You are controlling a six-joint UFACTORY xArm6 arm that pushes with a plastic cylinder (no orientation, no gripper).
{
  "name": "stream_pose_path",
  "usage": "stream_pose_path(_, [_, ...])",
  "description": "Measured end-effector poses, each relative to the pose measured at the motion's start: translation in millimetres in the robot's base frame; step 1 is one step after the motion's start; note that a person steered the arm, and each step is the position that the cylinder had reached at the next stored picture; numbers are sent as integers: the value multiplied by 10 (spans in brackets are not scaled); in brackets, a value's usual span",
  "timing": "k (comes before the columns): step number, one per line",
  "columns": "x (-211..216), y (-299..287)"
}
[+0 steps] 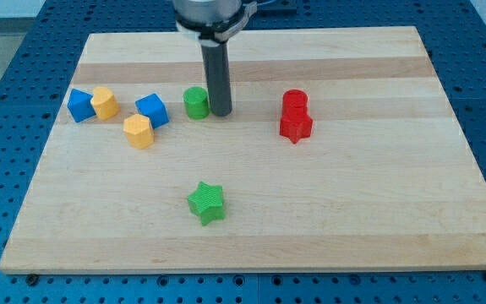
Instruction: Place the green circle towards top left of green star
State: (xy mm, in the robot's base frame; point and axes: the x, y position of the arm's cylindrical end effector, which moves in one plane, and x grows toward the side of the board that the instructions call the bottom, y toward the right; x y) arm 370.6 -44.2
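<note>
The green circle (195,101) stands on the wooden board above the middle, a little left of centre. The green star (206,203) lies well below it, toward the view's bottom. My tip (220,112) is the lower end of the dark rod. It rests on the board right beside the green circle, on the circle's right side, touching it or nearly so.
A blue block (79,105) and a yellow block (104,102) sit at the left. Another blue block (152,110) and a yellow block (139,131) lie left of the circle. A red cylinder (294,101) and a red star-like block (295,126) sit at the right.
</note>
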Motion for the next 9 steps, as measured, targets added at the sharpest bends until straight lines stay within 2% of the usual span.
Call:
stream_pose_path(1, [-381,37])
stream_pose_path(2, [-454,-334])
stream_pose_path(3, [-111,-494])
stream_pose_path(4, [412,-494])
stream_pose_path(6, [346,-494])
stream_pose_path(8, [1083,-495])
stream_pose_path(9, [1083,-495])
